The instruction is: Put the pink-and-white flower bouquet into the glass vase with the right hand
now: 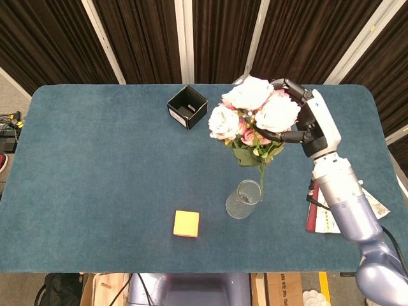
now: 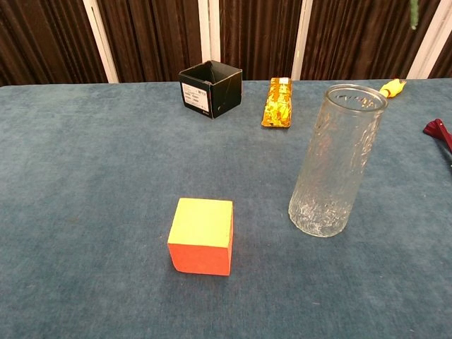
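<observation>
The pink-and-white flower bouquet [image 1: 252, 118] hangs in the air above the table, blooms up and green stem pointing down. My right hand [image 1: 305, 124] grips it from the right side. In the head view the stem's lower end shows just right of the rim of the glass vase [image 1: 243, 199]. The vase [image 2: 335, 161] stands upright and empty in the chest view, where only the stem's tip [image 2: 413, 14] shows at the top right edge. My left hand appears in neither view.
A black open box [image 1: 187, 106] stands at the back. A gold packet [image 2: 278, 102] lies beside it. An orange-and-yellow cube [image 1: 186, 224] sits in front left of the vase. A red-edged booklet [image 1: 325, 210] lies at the right, under my right arm.
</observation>
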